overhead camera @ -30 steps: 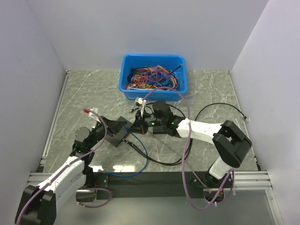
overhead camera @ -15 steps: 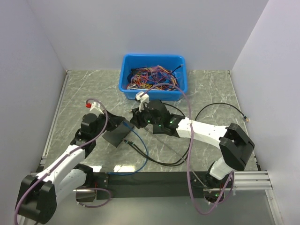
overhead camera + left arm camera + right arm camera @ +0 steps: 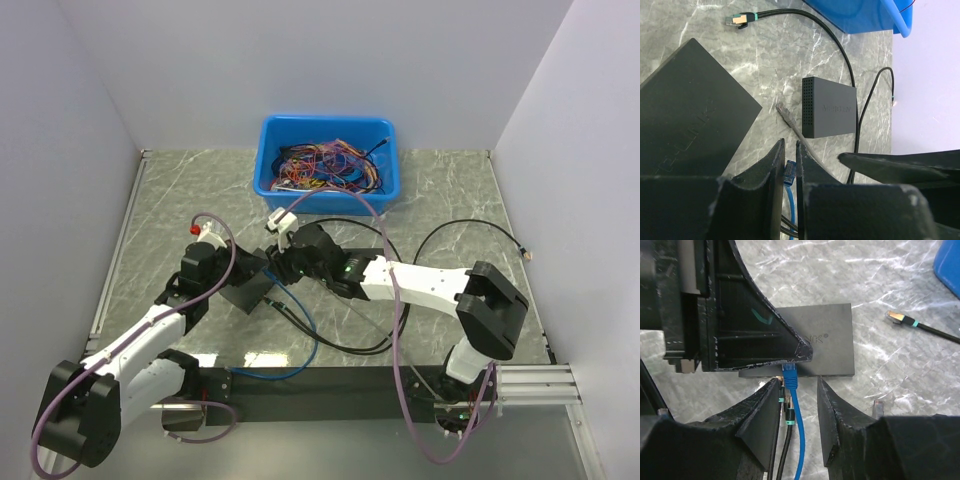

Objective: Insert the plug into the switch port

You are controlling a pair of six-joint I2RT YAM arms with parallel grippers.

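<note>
Plug (image 3: 790, 376) (blue, light, on a limp cable (image 3: 799, 440)) was held up in the left gripper's fingertips, centre of the right-wrist frame; its stiff body seemed the place to pinch. Right gripper (image 3: 797, 381) straddled it, spread; left gripper (image 3: 790, 144) was nearly pressed together.

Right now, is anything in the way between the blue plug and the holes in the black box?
Yes, the left gripper's fingers, closed on the plug's front end. The blue plug is held up above the black box; the left gripper hides the holes there.
</note>
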